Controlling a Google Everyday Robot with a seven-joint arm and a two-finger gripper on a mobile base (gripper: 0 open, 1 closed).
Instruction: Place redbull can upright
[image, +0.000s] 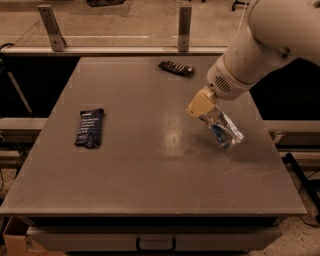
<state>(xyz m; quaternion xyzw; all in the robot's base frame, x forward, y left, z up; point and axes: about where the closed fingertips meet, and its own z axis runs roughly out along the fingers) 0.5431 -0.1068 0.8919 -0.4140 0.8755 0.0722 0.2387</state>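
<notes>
The redbull can (223, 130), slim, shiny silver and blue, hangs tilted above the right part of the grey table (150, 170), its lower end pointing down and to the right. My gripper (206, 111), with tan fingers (200, 104), is shut on the can's upper end. The white arm reaches in from the upper right.
A flat dark-blue packet (90, 128) lies on the left side of the table. A small dark wrapped bar (176, 68) lies near the far edge. Two metal posts (184, 27) and a rail stand behind the table. The table's right edge is close to the can.
</notes>
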